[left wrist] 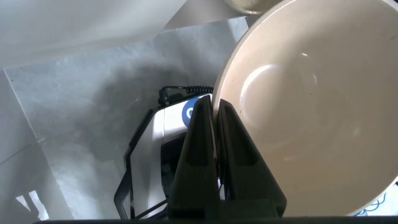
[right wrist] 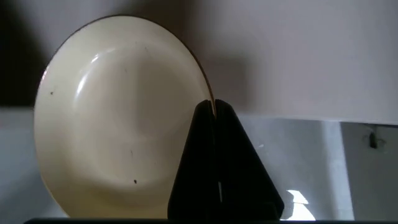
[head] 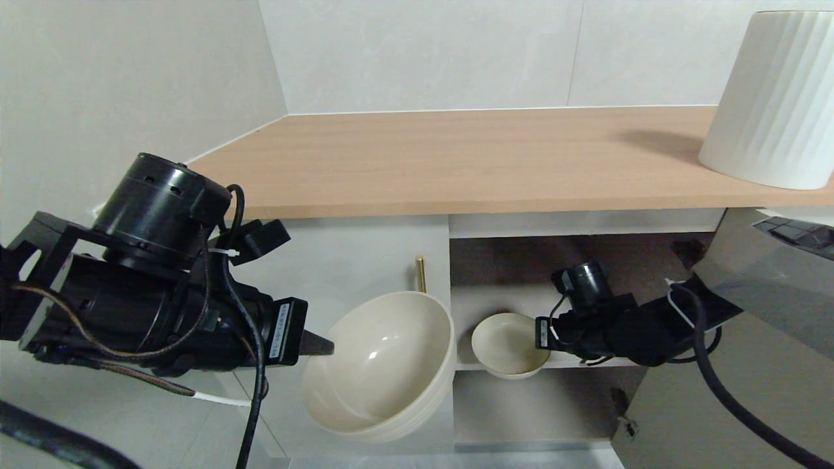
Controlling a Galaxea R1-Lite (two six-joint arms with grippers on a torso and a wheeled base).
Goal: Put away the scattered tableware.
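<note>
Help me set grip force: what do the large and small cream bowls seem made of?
Large cream round bowl: probably glazed ceramic, possibly melamine; glossy, with sharp highlights. Small cream round bowl: same smooth finish, thin rim, few dark specks; equally uncertain.

Large bowl (head: 384,365) (left wrist: 311,112): cream, glossy, empty, tilted with mouth facing up and outward. Off any surface, in front of closed cabinet door (head: 352,260), rim pinched by left gripper (head: 322,345) (left wrist: 214,109).

Small bowl (head: 508,345) (right wrist: 124,118): same cream, empty, tilted. At front edge of shelf (head: 469,299) in open compartment, rim pinched by right gripper (head: 544,335) (right wrist: 213,109). Contact with shelf unclear.
</note>
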